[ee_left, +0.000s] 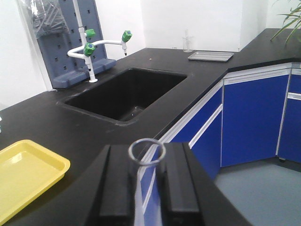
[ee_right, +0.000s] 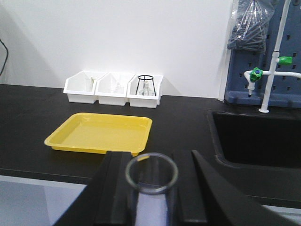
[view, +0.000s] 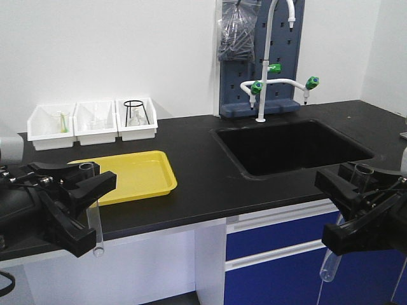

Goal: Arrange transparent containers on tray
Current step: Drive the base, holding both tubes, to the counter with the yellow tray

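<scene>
left tool (view: 91, 204) clamped on clear glass tube (view: 97, 234) (upright, round-bottomed) | right tool (view: 346, 210) clamped on second tube (view: 329, 264) | glossy yellow rimmed tray (view: 143, 173) on black bench (view: 197, 168)

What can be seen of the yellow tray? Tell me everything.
The tray is shallow, bright yellow and rectangular, with a raised rim and rounded corners; it looks like smooth plastic. It lies flat on the black counter near its front edge, in front of the three white bins and left of the sink. Nothing lies in it. In the front view the left gripper and its test tube overlap the tray's left end; they do not seem to touch it.
</scene>
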Controlling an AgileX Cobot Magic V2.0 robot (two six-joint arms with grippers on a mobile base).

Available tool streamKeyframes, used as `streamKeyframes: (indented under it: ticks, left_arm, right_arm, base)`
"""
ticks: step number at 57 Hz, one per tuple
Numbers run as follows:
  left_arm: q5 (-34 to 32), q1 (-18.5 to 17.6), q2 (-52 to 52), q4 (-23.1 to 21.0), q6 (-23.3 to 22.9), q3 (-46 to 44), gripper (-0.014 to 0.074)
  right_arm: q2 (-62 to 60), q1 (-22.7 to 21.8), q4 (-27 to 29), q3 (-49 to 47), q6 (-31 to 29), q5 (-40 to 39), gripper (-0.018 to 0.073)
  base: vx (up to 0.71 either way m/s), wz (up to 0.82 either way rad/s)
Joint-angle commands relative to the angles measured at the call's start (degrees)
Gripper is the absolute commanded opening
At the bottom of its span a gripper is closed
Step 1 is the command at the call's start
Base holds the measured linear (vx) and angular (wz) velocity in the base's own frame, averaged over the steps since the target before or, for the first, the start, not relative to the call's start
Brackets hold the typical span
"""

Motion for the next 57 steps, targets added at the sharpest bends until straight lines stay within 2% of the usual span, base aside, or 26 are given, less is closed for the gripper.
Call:
streamKeyframes:
  ticks: [1,33,57]
  left_arm:
    - [-1.3,-0.3,-1.4,-1.9,-0.5,-2.0,0.0003]
    - [-1.3,-0.3,-1.4,-1.9,-0.5,-2.0,0.0003]
    - [-1.3,-0.3,-1.4,-1.9,-0.5,-2.0,0.0003]
  right_arm:
    - [-0.9,0.0,0.0,-2.0,-0.1,-4.3,-0.0013]
    - [-0.9,0.0,0.0,-2.0,-0.1,-4.3,-0.0012]
    - [-0.9,0.0,0.0,-2.0,-0.1,-4.3,-0.0011]
  base:
    - [0.15,-0.12]
    - [0.23,-0.10]
    - [0.35,0.48]
